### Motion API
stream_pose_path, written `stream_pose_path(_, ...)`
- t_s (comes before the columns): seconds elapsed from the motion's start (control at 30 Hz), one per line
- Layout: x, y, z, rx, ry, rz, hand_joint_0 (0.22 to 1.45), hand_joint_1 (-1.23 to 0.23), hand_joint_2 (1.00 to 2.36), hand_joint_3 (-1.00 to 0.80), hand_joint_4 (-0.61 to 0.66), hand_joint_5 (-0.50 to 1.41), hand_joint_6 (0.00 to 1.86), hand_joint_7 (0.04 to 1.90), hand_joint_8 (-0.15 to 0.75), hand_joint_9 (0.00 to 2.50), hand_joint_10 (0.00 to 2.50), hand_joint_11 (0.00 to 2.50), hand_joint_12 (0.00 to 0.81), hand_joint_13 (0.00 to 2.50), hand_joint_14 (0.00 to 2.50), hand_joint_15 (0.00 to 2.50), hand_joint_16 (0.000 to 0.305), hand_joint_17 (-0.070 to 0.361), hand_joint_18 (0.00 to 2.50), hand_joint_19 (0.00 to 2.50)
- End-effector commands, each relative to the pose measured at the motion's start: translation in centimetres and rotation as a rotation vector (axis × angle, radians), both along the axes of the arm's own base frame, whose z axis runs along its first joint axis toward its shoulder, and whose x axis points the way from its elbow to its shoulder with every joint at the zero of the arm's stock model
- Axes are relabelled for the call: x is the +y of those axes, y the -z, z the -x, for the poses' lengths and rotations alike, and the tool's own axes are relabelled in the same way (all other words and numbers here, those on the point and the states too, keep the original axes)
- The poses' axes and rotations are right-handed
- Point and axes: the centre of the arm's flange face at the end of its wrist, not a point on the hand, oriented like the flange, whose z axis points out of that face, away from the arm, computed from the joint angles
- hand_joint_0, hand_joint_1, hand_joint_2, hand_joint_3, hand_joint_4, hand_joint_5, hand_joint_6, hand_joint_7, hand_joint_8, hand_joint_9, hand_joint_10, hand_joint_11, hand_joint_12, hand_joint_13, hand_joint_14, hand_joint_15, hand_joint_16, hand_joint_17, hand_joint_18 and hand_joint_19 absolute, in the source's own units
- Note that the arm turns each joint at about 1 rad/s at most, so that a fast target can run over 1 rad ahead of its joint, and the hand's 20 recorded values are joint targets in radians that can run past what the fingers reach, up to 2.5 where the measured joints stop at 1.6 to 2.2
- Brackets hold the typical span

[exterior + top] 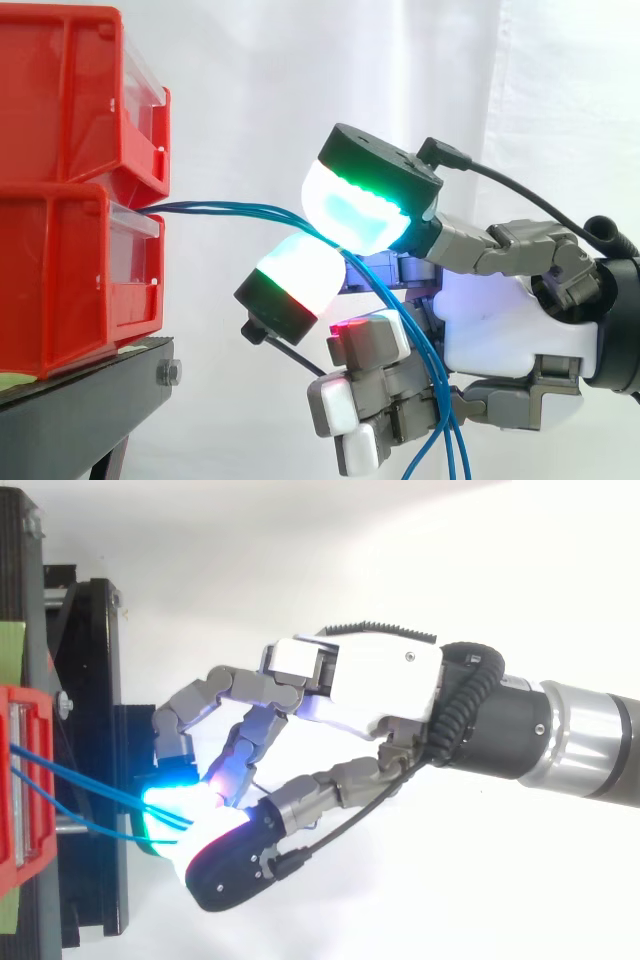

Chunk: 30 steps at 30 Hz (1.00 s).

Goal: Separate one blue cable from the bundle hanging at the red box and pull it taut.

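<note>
**A:** What are the fingers doing?

**B:** Two thick fingertip pads [350, 205], glowing white, cyan and green, are closed toward each other. They pinch the thin blue cables [240, 210] between them. I cannot tell how many strands are in the pinch. The other fingers are curled underneath, and one tip glows red.

**A:** And the rest of the hand?

**B:** The grey and white robot hand [500, 320] reaches in from the right. It is in open air and apart from the bins.

**A:** Where do the cables run?

**B:** They come out of the gap between two stacked red plastic bins [70, 270]. They run nearly level, with a slight bow, to the pads. Then they drop past the curled fingers. From above, two strands show, apart at the bin and meeting at the pads.

**A:** What carries the bins?

**B:** A black metal stand [90, 390]. The bins sit at its edge facing the hand. A white curtain [250, 80] hangs behind.
</note>
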Motion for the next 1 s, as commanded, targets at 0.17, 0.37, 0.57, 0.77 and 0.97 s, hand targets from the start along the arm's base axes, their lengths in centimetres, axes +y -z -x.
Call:
stream_pose_path(0.17, -0.02, 0.02, 0.01, 0.0, 0.002, 0.004, 0.59, -0.93, 1.0, -0.5, 0.01, -0.13, 0.9, 1.07, 0.341, 1.29, 0.02, 1.04, 0.332, 1.08, 0.02, 0.64, 0.039, 0.088, 0.89, 0.63)
stream_pose_path(0.37, 0.0, 0.03, 0.02, 0.001, 0.0, 0.004, 0.58, -0.97, 1.0, -0.5, 0.02, -0.12, 0.88, 1.1, 0.339, 1.29, 0.02, 1.03, 0.336, 1.08, 0.02, 0.64, 0.039, 0.089, 0.9, 0.62)
stream_pose_path(0.57, 0.0, 0.03, 0.02, 0.001, 0.0, 0.004, 0.52, -0.82, 1.0, -0.5, 0.05, -0.13, 0.87, 1.06, 0.347, 1.29, 0.02, 0.99, 0.347, 1.08, 0.02, 0.62, 0.042, 0.095, 0.92, 0.62)
stream_pose_path(0.77, -0.02, 0.06, 0.05, 0.004, 0.002, 0.005, 0.55, -0.67, 1.0, -0.5, 0.05, -0.13, 0.85, 1.04, 0.336, 1.26, 0.02, 0.97, 0.347, 1.05, 0.02, 0.61, 0.042, 0.094, 0.9, 0.63)
stream_pose_path(0.97, -0.02, 0.06, 0.05, 0.004, 0.002, 0.005, 0.62, -0.62, 1.0, -0.5, 0.02, -0.13, 0.85, 1.08, 0.329, 1.26, 0.02, 0.98, 0.342, 1.05, 0.02, 0.63, 0.04, 0.09, 0.89, 0.67)
